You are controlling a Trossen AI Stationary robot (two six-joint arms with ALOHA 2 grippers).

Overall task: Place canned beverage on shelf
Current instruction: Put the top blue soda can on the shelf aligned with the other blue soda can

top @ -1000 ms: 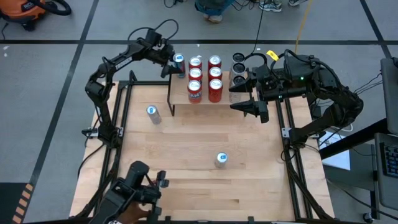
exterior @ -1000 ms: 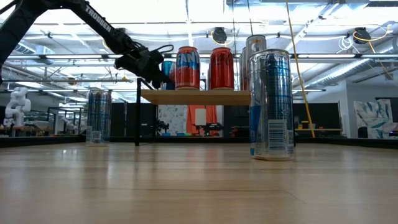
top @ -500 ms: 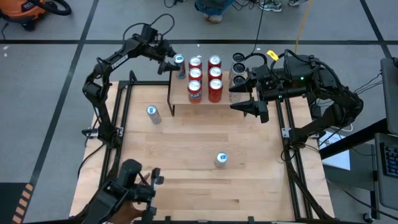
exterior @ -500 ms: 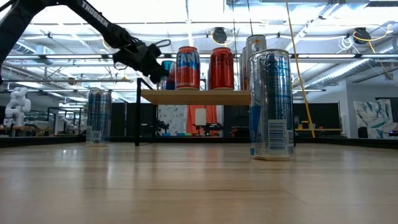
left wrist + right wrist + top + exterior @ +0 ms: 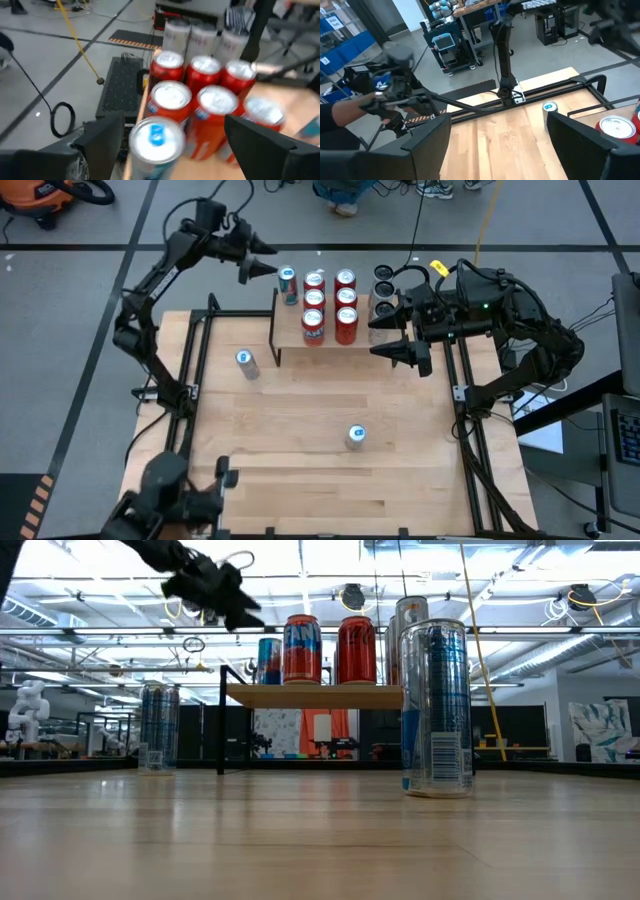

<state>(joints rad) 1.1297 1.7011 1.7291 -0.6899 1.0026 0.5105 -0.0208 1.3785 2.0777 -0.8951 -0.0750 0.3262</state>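
Note:
The shelf (image 5: pixel 322 330) stands at the table's far side on thin black legs, its wooden top (image 5: pixel 315 695) seen edge-on in the low view. On it stand several red cans (image 5: pixel 345 320), silver cans (image 5: pixel 383 288) at its right end, and a blue-topped can (image 5: pixel 288 281) at its far left corner, also in the low view (image 5: pixel 268 660) and the left wrist view (image 5: pixel 156 138). My left gripper (image 5: pixel 266 262) hangs open, above and to the left of that can, touching nothing (image 5: pixel 240 608). My right gripper (image 5: pixel 404 358) waits open over the shelf's right end.
Two loose cans stand on the tabletop, one at the left (image 5: pixel 244 361), one near the middle right (image 5: pixel 356 436), the latter large in the low view (image 5: pixel 436 705). A person's hand with a dark device (image 5: pixel 387 97) is at the near left corner (image 5: pixel 170 492).
My left gripper has risen and drawn back from the blue-topped can toward the table's far left. The can stays standing on the shelf's far left corner. The person's dark device at the near edge has shifted left.

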